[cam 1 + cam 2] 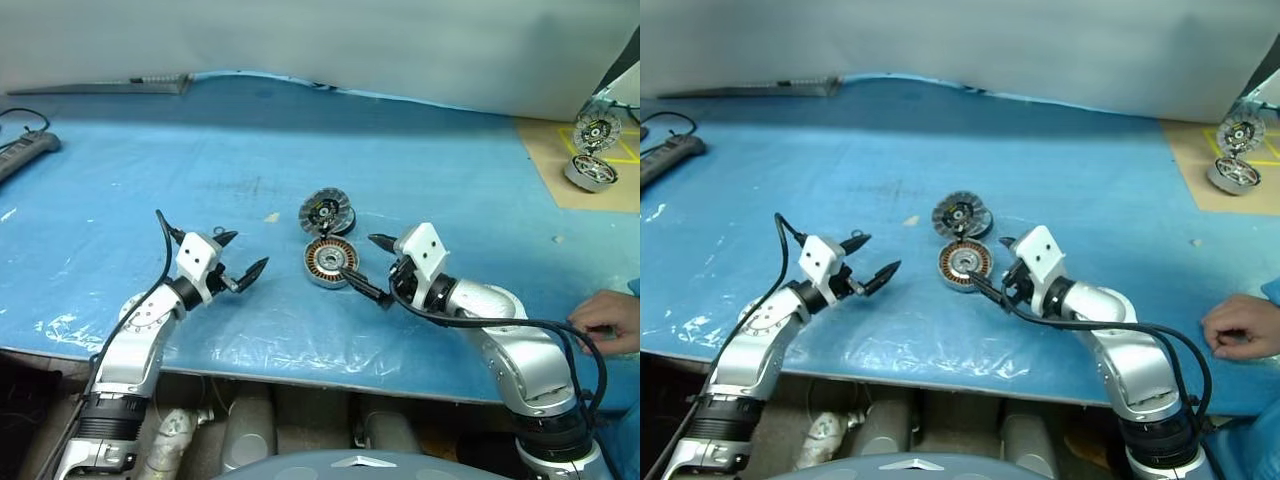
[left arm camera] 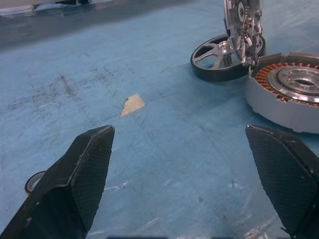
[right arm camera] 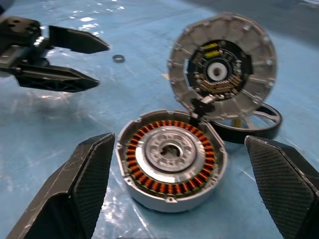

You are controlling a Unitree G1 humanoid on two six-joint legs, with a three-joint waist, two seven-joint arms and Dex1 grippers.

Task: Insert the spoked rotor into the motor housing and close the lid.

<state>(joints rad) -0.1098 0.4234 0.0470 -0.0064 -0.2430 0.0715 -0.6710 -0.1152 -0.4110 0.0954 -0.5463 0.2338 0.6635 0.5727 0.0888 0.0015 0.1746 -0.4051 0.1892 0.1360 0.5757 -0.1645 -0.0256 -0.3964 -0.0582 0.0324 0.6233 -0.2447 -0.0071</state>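
Rotor (image 3: 259, 124), a flat dark ring with silver spokes, lies behind the squat silver copper-wound housing (image 3: 172, 162), under its upright finned lid (image 3: 222, 69); both wide-open, empty grippers (image 1: 240, 258) (image 1: 375, 270) should approach low, avoiding the lid.

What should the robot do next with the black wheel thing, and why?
Probably move the open right end effector past the motor housing to the spoked rotor. The rotor lies flat on the table behind the raised lid, not inside the housing, whose copper windings sit uncovered. Neither end effector holds anything.
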